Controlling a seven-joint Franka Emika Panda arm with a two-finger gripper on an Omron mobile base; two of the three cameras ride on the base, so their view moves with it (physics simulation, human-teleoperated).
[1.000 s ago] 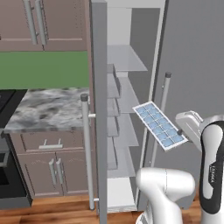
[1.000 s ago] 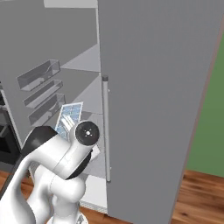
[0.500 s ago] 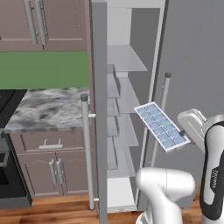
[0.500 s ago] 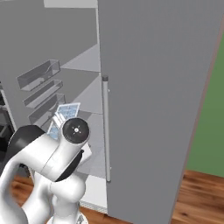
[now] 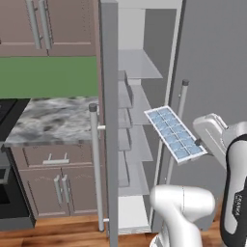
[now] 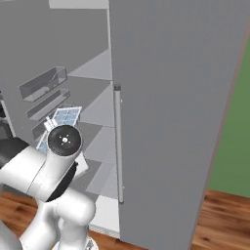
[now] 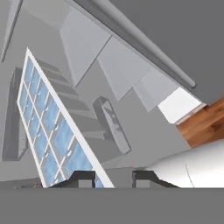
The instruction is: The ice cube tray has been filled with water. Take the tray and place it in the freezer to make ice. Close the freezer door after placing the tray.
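The freezer stands wide open, shelves bare, freezer door swung out left. The pincer looks pinched on the ice cube tray, tilted in mid-air just outside the shelf edges.

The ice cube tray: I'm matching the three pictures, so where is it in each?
Left base view: ice cube tray, right of centre, before the open freezer.
Right base view: left of centre, partly behind the arm.
Hand view: left half, running diagonally.
Shared landmark: the freezer shelves.
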